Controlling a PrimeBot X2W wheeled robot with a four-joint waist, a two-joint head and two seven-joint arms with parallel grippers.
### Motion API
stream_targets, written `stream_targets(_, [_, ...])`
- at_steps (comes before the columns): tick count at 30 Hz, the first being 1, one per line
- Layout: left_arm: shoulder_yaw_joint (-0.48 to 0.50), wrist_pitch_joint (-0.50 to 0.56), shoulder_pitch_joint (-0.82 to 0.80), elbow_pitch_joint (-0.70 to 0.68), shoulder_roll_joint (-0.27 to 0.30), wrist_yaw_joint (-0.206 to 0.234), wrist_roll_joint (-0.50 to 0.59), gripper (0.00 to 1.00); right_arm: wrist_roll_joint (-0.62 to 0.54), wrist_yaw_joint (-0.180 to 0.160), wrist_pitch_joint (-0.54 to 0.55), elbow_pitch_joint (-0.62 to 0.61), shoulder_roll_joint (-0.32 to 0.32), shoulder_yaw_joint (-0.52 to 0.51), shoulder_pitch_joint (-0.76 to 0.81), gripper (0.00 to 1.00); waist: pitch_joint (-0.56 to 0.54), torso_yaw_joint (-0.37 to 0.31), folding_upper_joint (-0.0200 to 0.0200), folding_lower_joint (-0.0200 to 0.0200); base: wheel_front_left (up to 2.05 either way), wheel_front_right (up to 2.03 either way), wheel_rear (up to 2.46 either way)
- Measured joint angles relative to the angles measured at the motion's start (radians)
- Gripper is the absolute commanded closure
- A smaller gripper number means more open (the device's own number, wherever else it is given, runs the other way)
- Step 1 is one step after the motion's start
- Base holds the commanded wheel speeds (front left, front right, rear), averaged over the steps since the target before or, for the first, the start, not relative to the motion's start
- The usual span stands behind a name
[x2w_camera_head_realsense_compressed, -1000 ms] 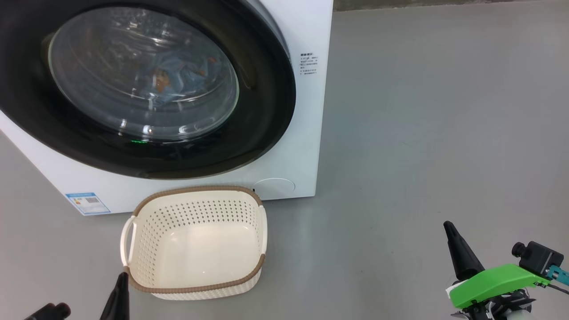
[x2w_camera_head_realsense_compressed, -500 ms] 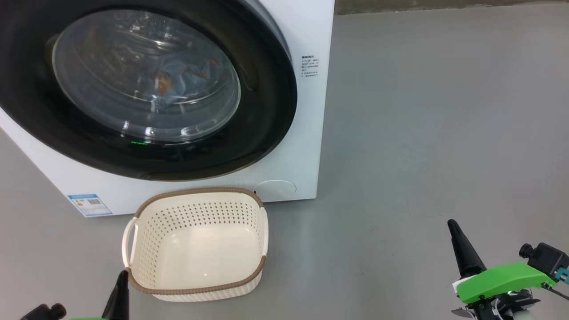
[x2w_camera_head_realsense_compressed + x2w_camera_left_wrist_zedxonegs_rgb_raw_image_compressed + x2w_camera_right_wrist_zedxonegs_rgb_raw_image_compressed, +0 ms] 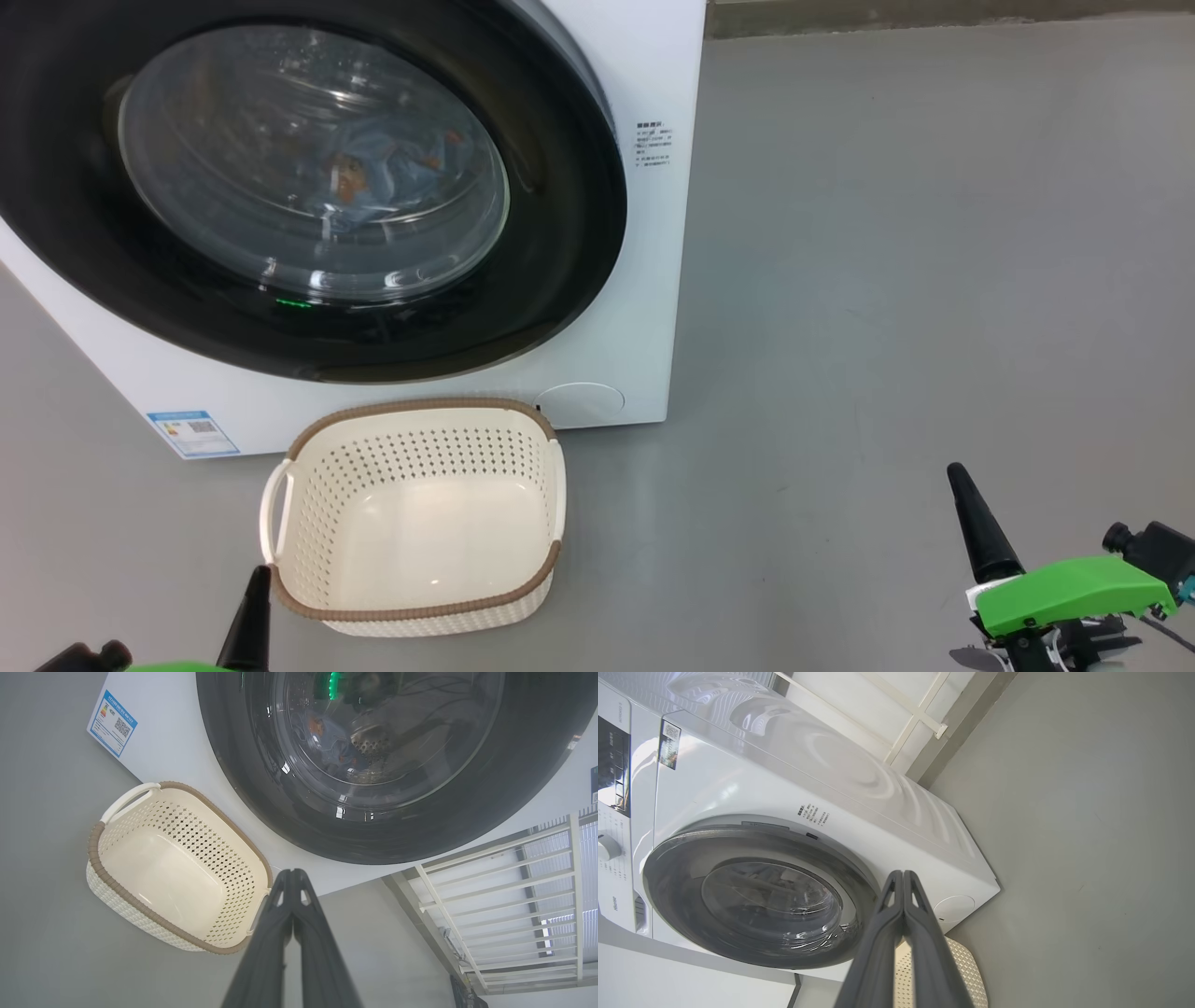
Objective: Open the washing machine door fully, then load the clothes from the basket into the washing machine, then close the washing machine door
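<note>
Washing machine door (image 3: 560,233) shut over clothes (image 3: 373,173); right wrist view adds control knob (image 3: 606,847)

We see a white washing machine (image 3: 653,308) whose door (image 3: 560,233) has a glossy black rim around clear glass, light blue clothes (image 3: 383,168) with orange spots, a cream basket (image 3: 411,448) dotted with holes under a brown woven rim, a blue label (image 3: 191,432) and grey floor (image 3: 887,280).
</note>
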Motion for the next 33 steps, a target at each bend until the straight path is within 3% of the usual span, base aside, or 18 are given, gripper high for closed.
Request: stream_targets(33, [0.053, 0.097, -0.035, -0.007, -0.035, 0.000, -0.304, 1.00, 0.291, 0.000, 0.097, -0.041, 0.046, -0.082, 0.012, 1.00, -0.020, 0.009, 0.0000, 0.0000, 0.00, 0.00, 0.00])
